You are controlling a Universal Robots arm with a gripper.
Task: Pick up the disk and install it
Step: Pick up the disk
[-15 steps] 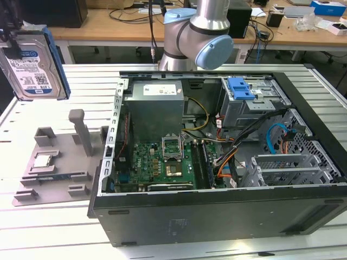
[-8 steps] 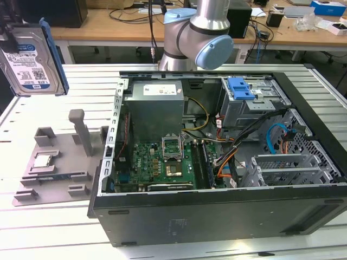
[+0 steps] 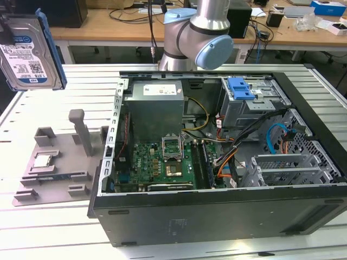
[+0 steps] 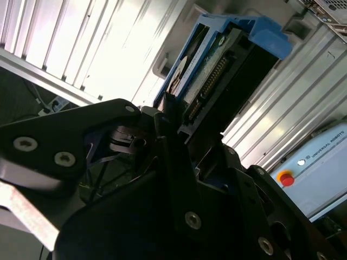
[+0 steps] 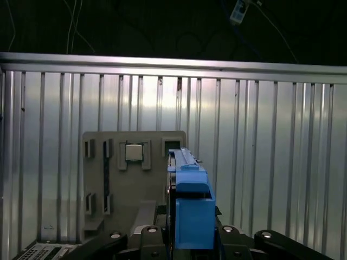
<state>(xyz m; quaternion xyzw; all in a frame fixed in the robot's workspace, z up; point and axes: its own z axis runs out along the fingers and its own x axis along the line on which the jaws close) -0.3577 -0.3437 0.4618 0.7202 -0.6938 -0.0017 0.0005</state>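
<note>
1. Step in hand: the pick-up is done and the install is not. My claw (image 4: 187,132) is clamped on the disk (image 3: 24,54), with a finger pressed to each broad face in the second wrist view.
2. Where it is: in the exterior view the disk hangs in the air at about ten o'clock, well above the bench (image 3: 54,233). It sits up and away toward eleven o'clock from the grey fixture (image 3: 62,162), touching nothing but me. In the first wrist view I look past its edge down onto that fixture and the small square chip (image 5: 134,152) seated in it.
3. What the install calls for, as I judge it: the open computer case (image 3: 217,219) lies at about four o'clock from the disk, well apart. Its drive cage (image 3: 260,105), with a bare blue bracket (image 3: 241,88) on top, sits at one o'clock within the case. The disk would need a long carry across and a change of tilt. Its carrier rails must line up squarely with the slot, and loose cables lie near the cage.
4. How the disk looks: it is a flat silver slab whose white-and-blue label faces the exterior camera. A blue plastic frame runs along its edges. It is tilted slightly, not level. The second wrist view shows its connector row (image 4: 209,81) on the end face near my fingers.
</note>
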